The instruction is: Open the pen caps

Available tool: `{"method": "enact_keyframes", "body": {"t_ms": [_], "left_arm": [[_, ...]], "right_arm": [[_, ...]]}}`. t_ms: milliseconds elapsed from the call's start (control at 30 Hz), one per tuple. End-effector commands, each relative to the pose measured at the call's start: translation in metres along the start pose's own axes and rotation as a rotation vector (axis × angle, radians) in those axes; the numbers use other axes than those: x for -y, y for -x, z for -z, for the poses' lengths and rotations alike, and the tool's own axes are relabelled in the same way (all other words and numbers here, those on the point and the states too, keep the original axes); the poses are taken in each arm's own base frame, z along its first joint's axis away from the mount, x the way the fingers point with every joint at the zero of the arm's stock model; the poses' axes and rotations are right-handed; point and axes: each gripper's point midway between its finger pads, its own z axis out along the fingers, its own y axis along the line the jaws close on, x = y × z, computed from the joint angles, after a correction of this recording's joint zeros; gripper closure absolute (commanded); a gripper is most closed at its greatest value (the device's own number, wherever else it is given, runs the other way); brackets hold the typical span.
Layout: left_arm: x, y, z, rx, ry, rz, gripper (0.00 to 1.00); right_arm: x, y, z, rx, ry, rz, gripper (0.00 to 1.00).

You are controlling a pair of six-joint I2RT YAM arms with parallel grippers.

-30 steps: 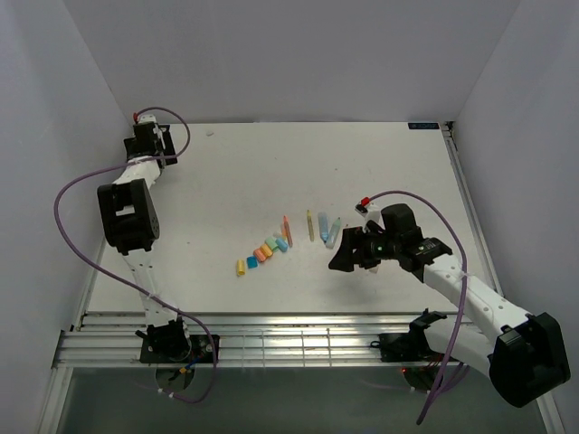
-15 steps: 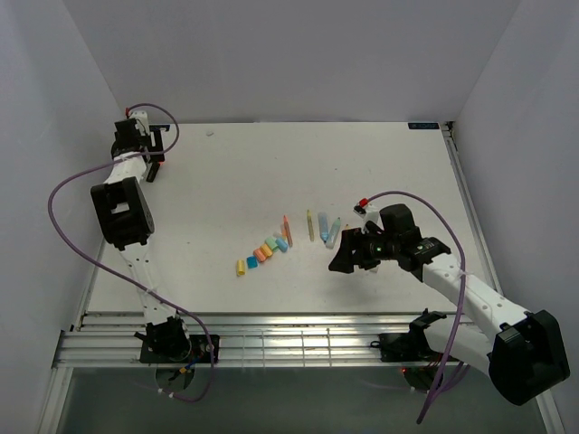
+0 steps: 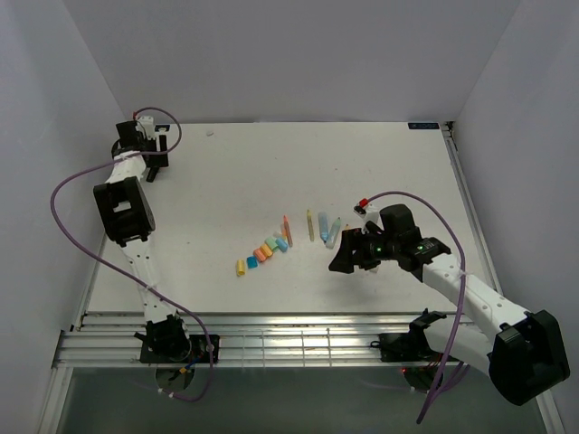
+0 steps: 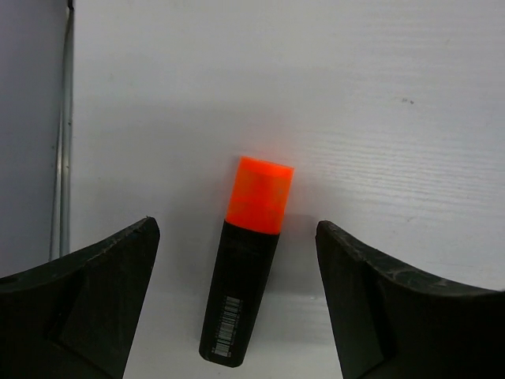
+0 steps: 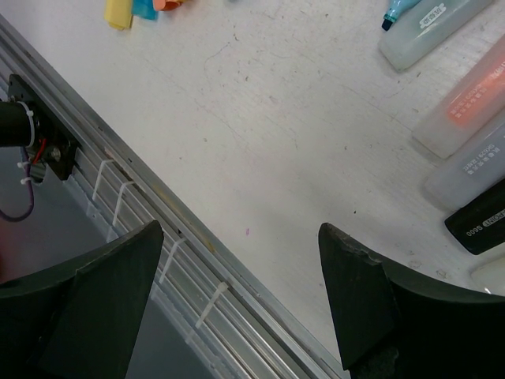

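In the left wrist view a black pen [image 4: 237, 304] with an orange pen cap [image 4: 260, 195] on it lies flat on the white table. It lies between the fingers of my open left gripper [image 4: 237, 227], untouched. In the top view my left gripper [image 3: 149, 163] is at the far left back corner. My right gripper [image 3: 344, 260] hovers open and empty just in front of a group of pens [image 3: 323, 226]. A row of loose coloured pen caps [image 3: 262, 251] lies left of them. The right wrist view shows several pens [image 5: 465, 103] at its upper right and a yellow cap [image 5: 118, 12] at top left.
The table's metal front rail [image 5: 158, 213] with cable ties runs under my right gripper [image 5: 241, 230]. The left wall and table edge [image 4: 63, 158] lie close beside the black pen. A thin orange pen [image 3: 286, 231] and a thin yellow pen [image 3: 308, 224] lie mid-table.
My left wrist has swung left and come down near the back left corner. The right arm, the pens and the caps have not moved.
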Motion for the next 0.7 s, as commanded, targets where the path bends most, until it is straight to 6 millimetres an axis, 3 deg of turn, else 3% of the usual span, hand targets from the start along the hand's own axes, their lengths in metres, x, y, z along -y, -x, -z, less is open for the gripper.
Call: {"method": "enact_keyframes", "body": {"t_ms": [0, 167, 267, 367, 400, 667], "left_arm": [[0.003, -0.001, 0.006, -0.033, -0.027, -0.004, 0.09], [0.005, -0.024, 0.005, -0.091, -0.013, 0.024, 0.12], [0.005, -0.027, 0.004, -0.104, -0.007, 0.025, 0.15], [0.006, -0.025, 0.005, -0.101, -0.005, 0.029, 0.25], [0.005, -0.025, 0.005, -0.102, -0.001, 0.035, 0.34], [0.012, -0.035, 0.008, -0.123, -0.024, 0.048, 0.53]], "right_arm": [[-0.007, 0.007, 0.004, 0.032, 0.02, 0.039, 0.15], [-0.007, 0.007, 0.004, 0.033, 0.023, 0.04, 0.15], [-0.006, 0.004, 0.004, 0.027, 0.023, 0.036, 0.15], [-0.006, 0.003, 0.004, 0.027, 0.023, 0.036, 0.15], [-0.006, 0.004, 0.004, 0.032, 0.024, 0.038, 0.15], [-0.006, 0.006, 0.004, 0.041, 0.019, 0.042, 0.15]]}}
